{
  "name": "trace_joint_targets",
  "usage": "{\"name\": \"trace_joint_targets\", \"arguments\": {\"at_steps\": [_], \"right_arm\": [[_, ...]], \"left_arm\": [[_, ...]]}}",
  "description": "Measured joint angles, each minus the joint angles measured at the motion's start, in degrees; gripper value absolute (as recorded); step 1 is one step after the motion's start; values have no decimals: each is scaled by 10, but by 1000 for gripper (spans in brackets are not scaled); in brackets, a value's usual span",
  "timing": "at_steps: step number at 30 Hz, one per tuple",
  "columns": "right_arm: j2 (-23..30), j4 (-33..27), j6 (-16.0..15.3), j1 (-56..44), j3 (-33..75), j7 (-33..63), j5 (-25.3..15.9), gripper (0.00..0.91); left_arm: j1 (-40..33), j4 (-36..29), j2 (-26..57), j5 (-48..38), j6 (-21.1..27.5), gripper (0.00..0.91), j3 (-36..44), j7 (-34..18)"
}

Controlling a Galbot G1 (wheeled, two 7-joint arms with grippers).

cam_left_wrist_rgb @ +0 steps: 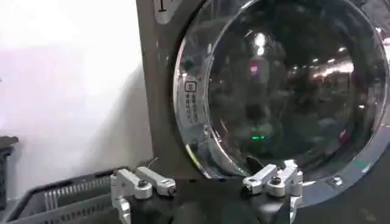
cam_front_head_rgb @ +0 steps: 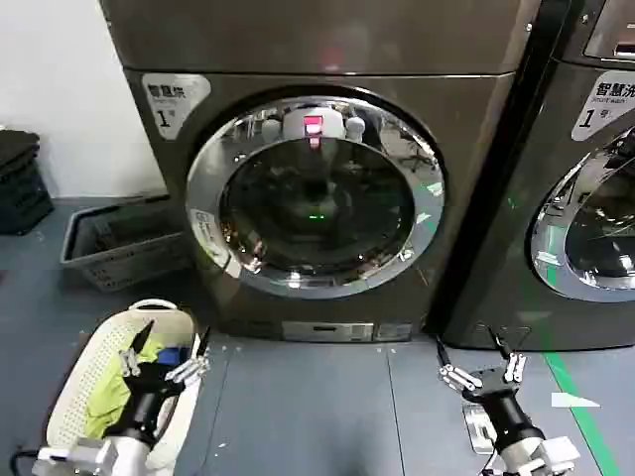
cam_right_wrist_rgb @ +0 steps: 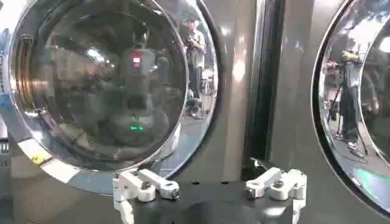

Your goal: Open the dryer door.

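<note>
The dryer door (cam_front_head_rgb: 316,194) is a large round porthole with a wide chrome ring and dark domed glass, shut flat against the front of its grey machine. It also shows in the left wrist view, dryer door (cam_left_wrist_rgb: 286,91), and in the right wrist view, dryer door (cam_right_wrist_rgb: 109,91). My left gripper (cam_front_head_rgb: 166,354) hangs low at the left, in front of the machine and well short of the door, open and holding nothing (cam_left_wrist_rgb: 209,184). My right gripper (cam_front_head_rgb: 483,365) sits low at the right, below the gap between the two machines, open and holding nothing (cam_right_wrist_rgb: 212,190).
A darker neighbouring machine (cam_front_head_rgb: 585,178) with its own chrome-ringed door stands at the right. A white laundry basket (cam_front_head_rgb: 94,367) with clothes lies under my left arm. A grey crate (cam_front_head_rgb: 119,238) sits on the floor left of the dryer. Green floor tape (cam_front_head_rgb: 580,407) runs at the right.
</note>
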Motion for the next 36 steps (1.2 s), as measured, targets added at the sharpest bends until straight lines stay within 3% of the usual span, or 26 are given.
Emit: {"name": "trace_joint_targets", "arguments": {"at_steps": [4, 17, 36], "right_arm": [[-24, 6, -13, 13, -17, -1, 9, 907], [-158, -3, -57, 119, -90, 20, 107, 907], [-315, -58, -59, 356, -291, 43, 247, 907]], "left_arm": [[1, 0, 1, 0, 0, 907, 1, 0], [9, -7, 1, 8, 0, 907, 2, 3], [31, -28, -7, 23, -2, 907, -2, 14]]}}
